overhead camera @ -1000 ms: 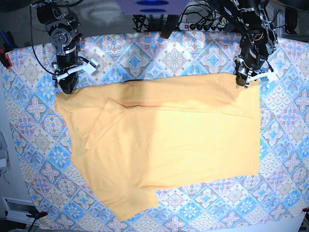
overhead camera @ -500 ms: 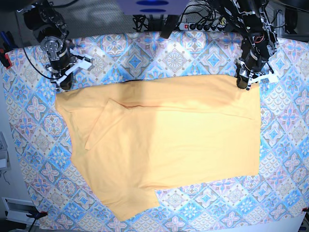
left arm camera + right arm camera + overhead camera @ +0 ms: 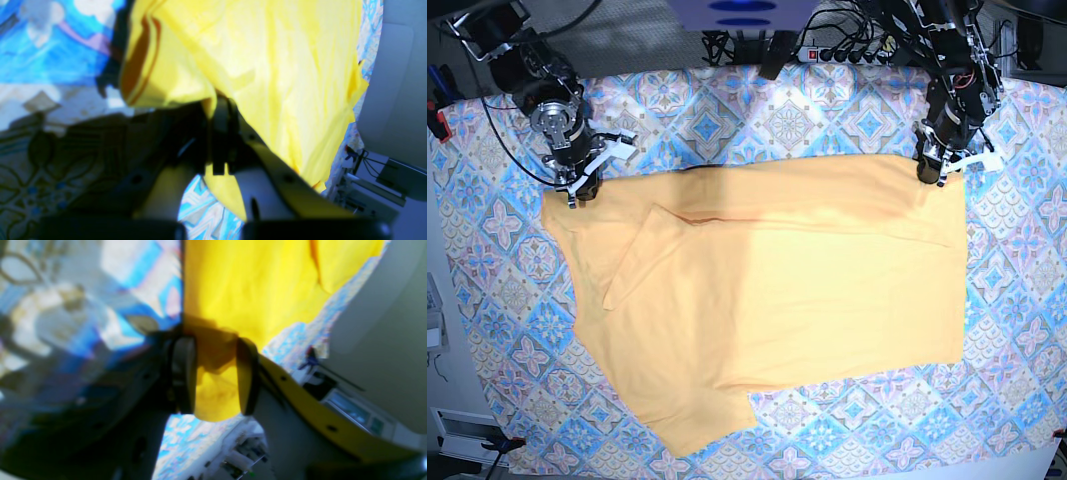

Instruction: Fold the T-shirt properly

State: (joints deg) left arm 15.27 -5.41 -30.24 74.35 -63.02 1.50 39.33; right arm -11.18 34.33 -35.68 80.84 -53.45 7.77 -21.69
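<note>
The large yellow-orange cloth T-shirt (image 3: 757, 300) lies spread on the blue-and-pink tile-patterned tablecloth (image 3: 847, 125). The left gripper (image 3: 222, 133) pinches one far corner of the shirt tightly. At the other far corner, the right gripper (image 3: 215, 376) has its jaws apart with shirt cloth between them.

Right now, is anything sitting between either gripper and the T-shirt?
Nothing visible is. The left gripper is shut on the T-shirt at its far corner. The right gripper stands open with yellow cloth between its fingers. Around the shirt, only the tablecloth shows.
</note>
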